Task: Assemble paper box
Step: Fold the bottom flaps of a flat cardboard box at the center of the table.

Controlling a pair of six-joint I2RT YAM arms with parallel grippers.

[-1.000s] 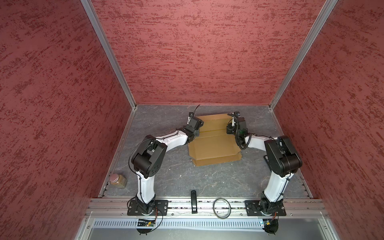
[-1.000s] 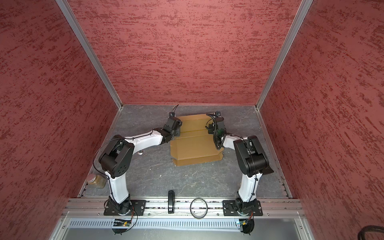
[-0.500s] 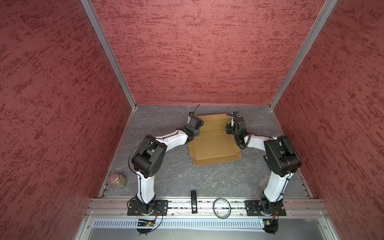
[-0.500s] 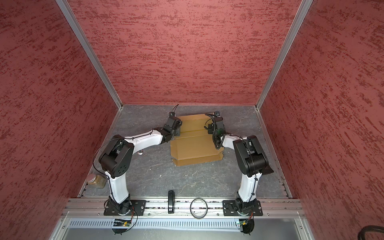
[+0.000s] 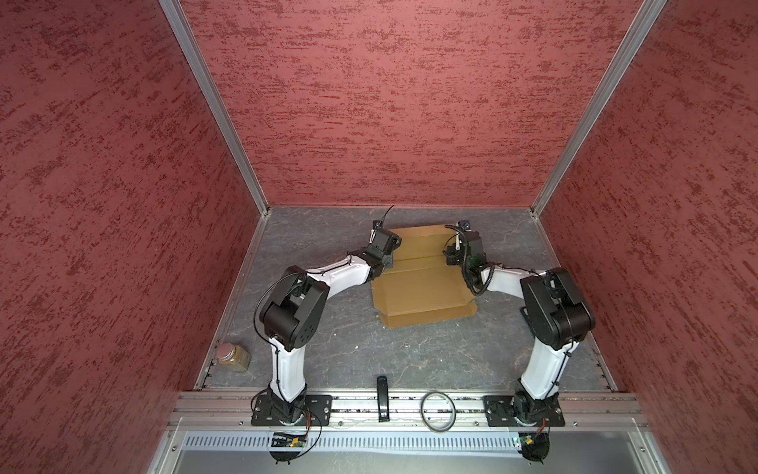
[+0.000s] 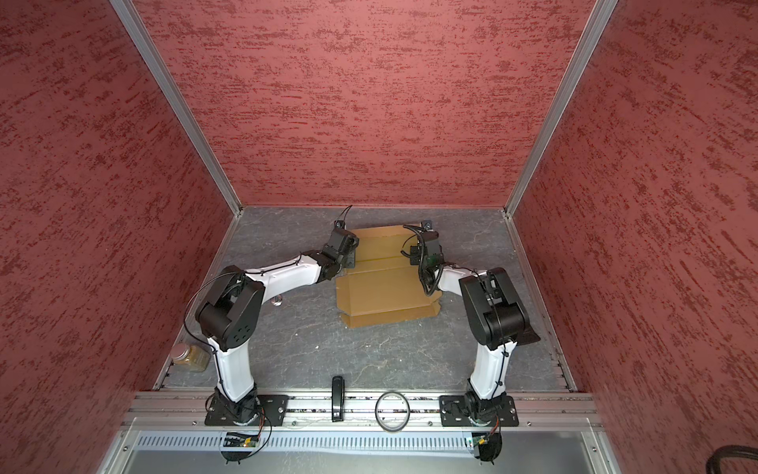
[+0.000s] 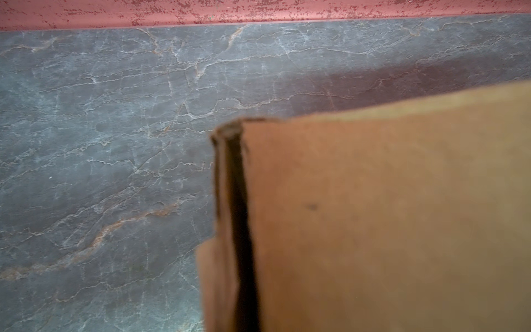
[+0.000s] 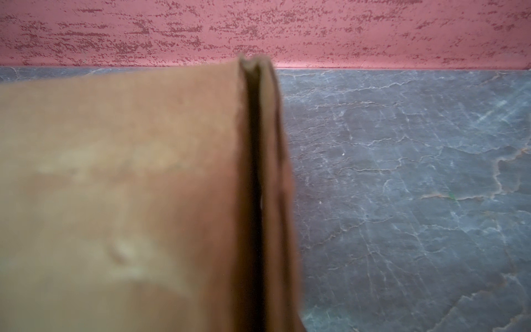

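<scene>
Currently clamped, jaws together, on the folded left side wall of the paper box (image 5: 422, 283) with the left gripper (image 5: 391, 250). Likewise pinched shut on the right side wall with the right gripper (image 5: 451, 256). Lying on the grey marbled tabletop (image 5: 410, 349), toward the far edge and roughly midway between the left and right edges: tan cardboard, partly folded, creased across, with a narrow flap spread flat on the side toward the front edge. Seen close and blurred in both wrist views as a doubled wall with a dark slit between its layers, running straight toward each camera; gripper fingers themselves out of sight there. Off in the near-left corner, upright, a lidded glass jar (image 5: 233, 357) with brownish contents. On the front rail (image 5: 348, 404), a black bar-shaped tool (image 5: 382, 398) and, just beside it, a ring (image 5: 438, 416), both well apart from the box.
</scene>
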